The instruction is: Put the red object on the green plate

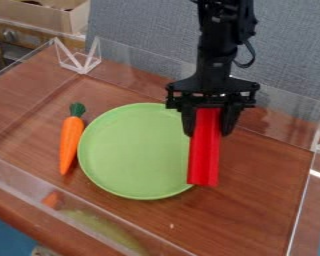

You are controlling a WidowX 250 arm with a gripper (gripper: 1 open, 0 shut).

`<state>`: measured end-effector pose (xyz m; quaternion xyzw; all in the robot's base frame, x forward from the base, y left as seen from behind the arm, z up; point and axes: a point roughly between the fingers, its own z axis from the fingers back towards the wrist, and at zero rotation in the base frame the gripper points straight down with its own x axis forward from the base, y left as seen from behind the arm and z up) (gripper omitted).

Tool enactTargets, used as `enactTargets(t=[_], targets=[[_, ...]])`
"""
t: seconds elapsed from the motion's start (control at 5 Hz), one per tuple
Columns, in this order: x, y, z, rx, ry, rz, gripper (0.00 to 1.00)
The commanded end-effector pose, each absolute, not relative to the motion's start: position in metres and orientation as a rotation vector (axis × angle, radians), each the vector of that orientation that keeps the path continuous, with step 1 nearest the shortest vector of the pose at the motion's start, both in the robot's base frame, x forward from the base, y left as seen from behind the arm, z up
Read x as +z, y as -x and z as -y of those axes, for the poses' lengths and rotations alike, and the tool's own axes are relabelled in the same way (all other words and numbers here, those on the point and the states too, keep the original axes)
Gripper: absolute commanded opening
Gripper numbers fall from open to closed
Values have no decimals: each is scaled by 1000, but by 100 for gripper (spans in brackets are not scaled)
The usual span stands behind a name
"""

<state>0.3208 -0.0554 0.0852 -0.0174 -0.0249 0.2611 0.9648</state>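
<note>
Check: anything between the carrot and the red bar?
Only the green plate lies between the carrot and the red bar; its surface is bare in the camera view.

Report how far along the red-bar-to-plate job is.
Done: the gripper has the red bar clamped at its top end, hanging upright. In hand: the bar's lower end sits at the right rim of the green plate; whether it touches there is unclear. Left: bring it fully over the plate, set it down and release. The carrot lies untouched left of the plate.
</note>
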Motion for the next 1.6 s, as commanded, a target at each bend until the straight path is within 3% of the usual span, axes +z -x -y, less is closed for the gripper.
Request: enactTargets(t=[0.0, 0.2, 0.6, 0.8, 1.2, 1.4], targets=[[100, -331, 50, 540, 54, 98, 0], [102, -331, 48, 540, 59, 97, 0], [115, -320, -12, 686, 54, 126, 0], [106, -310, -41, 765, 37, 120, 0], [70, -314, -61, 796, 5, 97, 0], [57, -317, -67, 807, -1, 87, 100]])
